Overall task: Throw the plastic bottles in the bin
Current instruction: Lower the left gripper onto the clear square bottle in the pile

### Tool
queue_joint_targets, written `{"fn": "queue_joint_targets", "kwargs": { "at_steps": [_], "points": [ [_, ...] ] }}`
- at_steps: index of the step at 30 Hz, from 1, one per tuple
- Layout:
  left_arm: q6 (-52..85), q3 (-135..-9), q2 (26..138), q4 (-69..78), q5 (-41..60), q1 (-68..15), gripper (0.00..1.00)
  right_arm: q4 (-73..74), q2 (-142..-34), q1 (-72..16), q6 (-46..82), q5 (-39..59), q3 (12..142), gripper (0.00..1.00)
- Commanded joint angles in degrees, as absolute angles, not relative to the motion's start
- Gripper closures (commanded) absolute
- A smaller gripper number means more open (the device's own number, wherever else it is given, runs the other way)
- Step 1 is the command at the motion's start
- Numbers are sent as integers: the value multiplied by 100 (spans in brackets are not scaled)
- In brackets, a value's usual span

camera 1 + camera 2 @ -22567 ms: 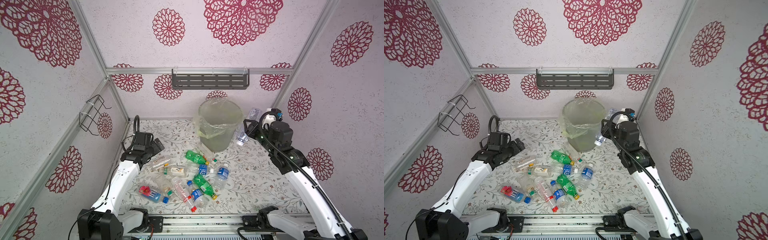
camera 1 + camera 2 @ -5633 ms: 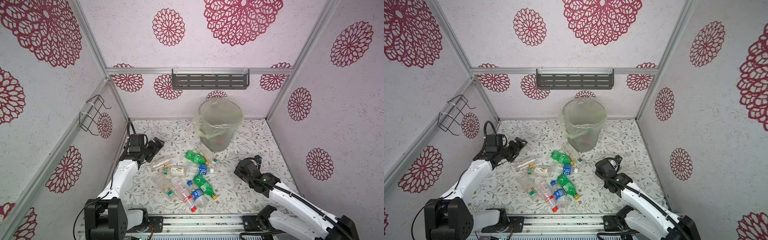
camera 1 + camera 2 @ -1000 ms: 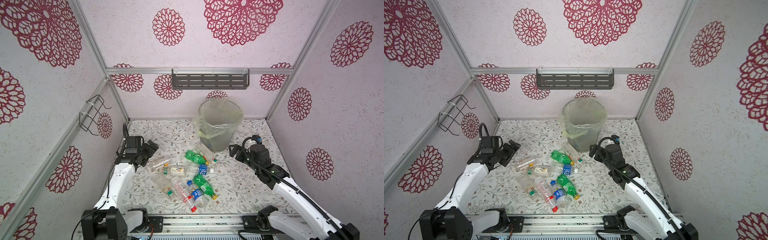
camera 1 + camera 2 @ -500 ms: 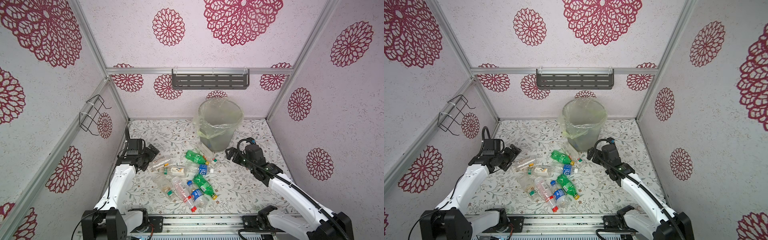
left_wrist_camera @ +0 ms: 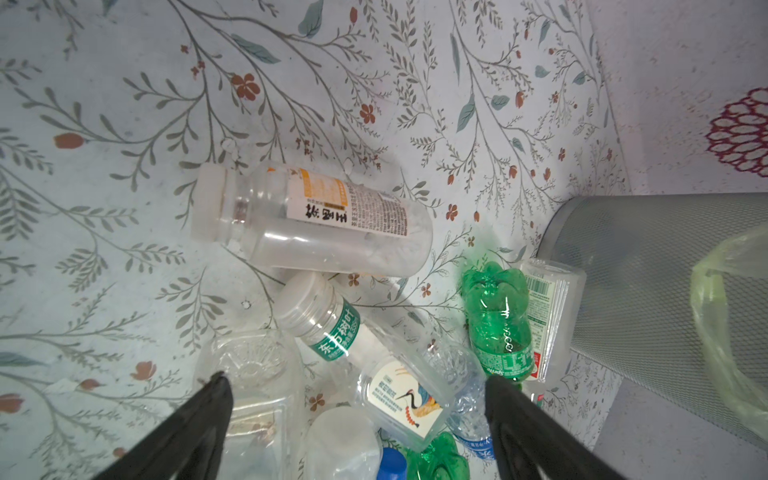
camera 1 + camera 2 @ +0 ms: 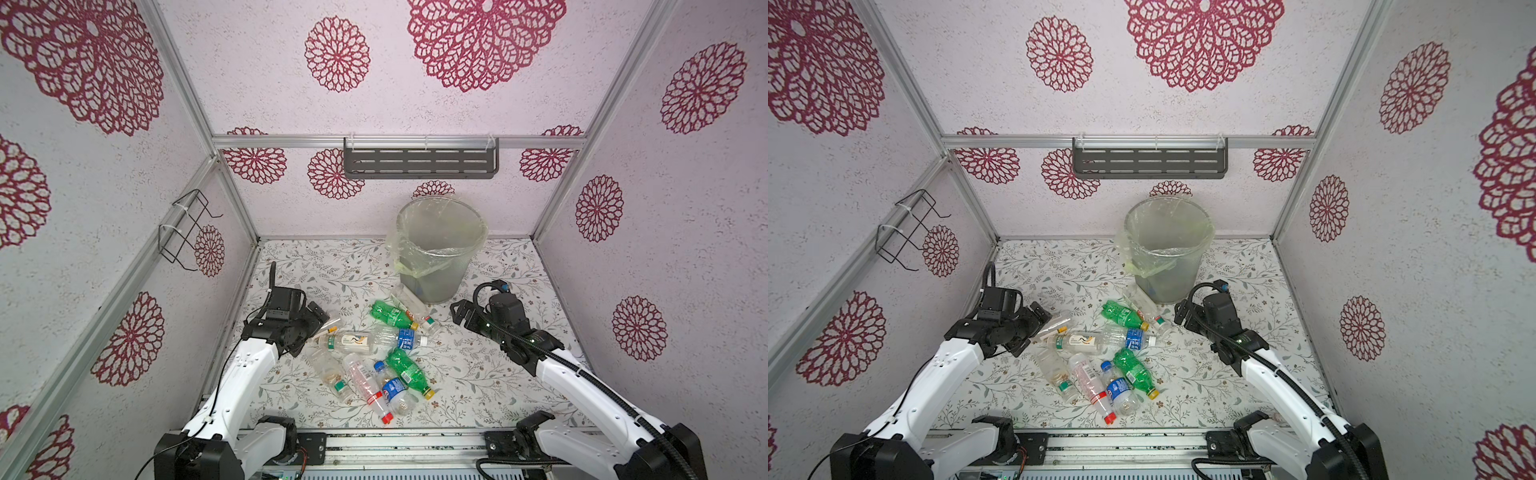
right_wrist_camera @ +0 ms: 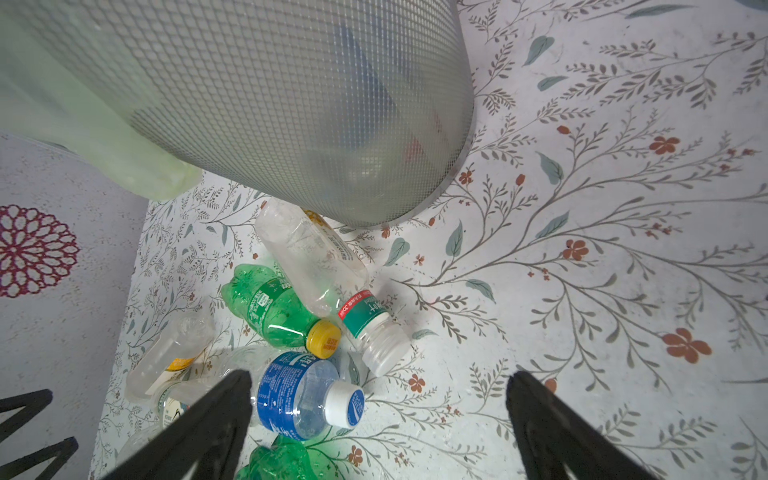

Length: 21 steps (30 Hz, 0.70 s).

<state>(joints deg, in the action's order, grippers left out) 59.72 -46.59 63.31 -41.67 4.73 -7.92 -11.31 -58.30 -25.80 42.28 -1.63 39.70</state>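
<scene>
Jaws of left end effector (image 5: 355,380) and right end effector (image 7: 378,376) stand wide, empty; centre the right across the middle of the blue-labelled bottle (image 7: 291,399), clear of the green bottle (image 7: 270,309) beside it, before closing.

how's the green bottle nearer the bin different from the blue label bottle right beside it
The green bottle is tinted green with a yellow cap; the blue-label bottle is clear with a white cap. The green bottle lies nearer the bin. Both lie on their sides, capped.

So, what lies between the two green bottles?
A clear bottle with a blue label lies between the far green bottle and the near green bottle, in both top views.
</scene>
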Motion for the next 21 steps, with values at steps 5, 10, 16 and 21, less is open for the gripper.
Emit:
{"fn": "queue_joint_targets", "kwargs": {
  "at_steps": [5, 10, 16, 21],
  "points": [
    [6469, -4264, 5932, -4371, 168, -1115, 3, -1113, -5527, -2558, 4367, -248, 3768, 1],
    [6806, -3973, 5758, -4443, 10, -1511, 3, -1090, -5542, -2552, 4377, -237, 3692, 1],
    [7064, -3712, 5805, -4344, -35, -1865, 3, -1050, -5626, -2556, 4367, -254, 3696, 1],
    [7095, -3625, 5893, -4454, -81, -2072, 3, -1095, -5786, -2557, 4346, -167, 3841, 1]
  ]
}}
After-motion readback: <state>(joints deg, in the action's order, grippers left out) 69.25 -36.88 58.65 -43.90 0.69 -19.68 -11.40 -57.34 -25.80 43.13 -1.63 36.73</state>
